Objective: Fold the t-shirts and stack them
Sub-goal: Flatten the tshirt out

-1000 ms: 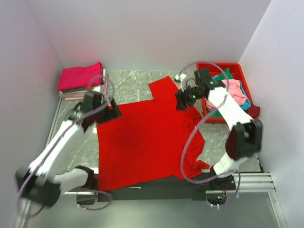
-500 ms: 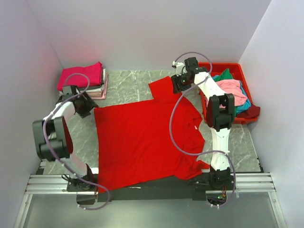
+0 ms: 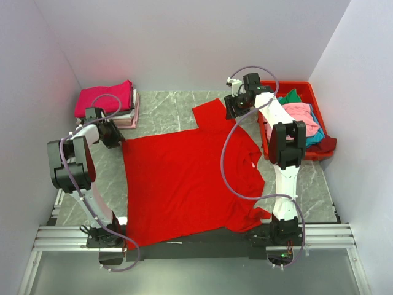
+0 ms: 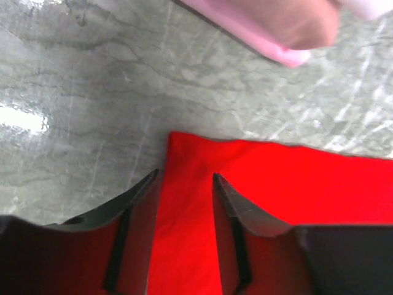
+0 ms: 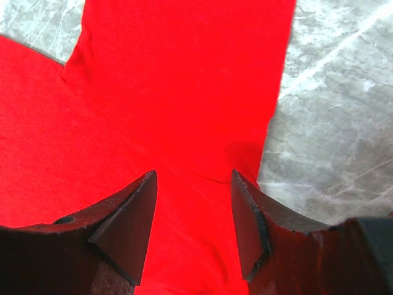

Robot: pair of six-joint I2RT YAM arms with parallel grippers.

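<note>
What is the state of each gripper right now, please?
Left gripper: open, over a corner of the red t-shirt, holding nothing.
Right gripper: open, over the same red t-shirt near its sleeve, holding nothing.

The white-and-black left arm (image 3: 66, 165) rises from its base at the lower left of the overhead view, folds at a dark elbow and reaches toward the upper left. Its black two-finger left pincer (image 3: 112, 135) is low over the tabletop, its fingers (image 4: 138, 206) narrowly parted. The matching right arm (image 3: 285, 146) climbs the right side and bends toward the upper centre. The right pincer (image 3: 233, 108) is angled down, its fingers (image 5: 130, 212) spread wider.
</note>
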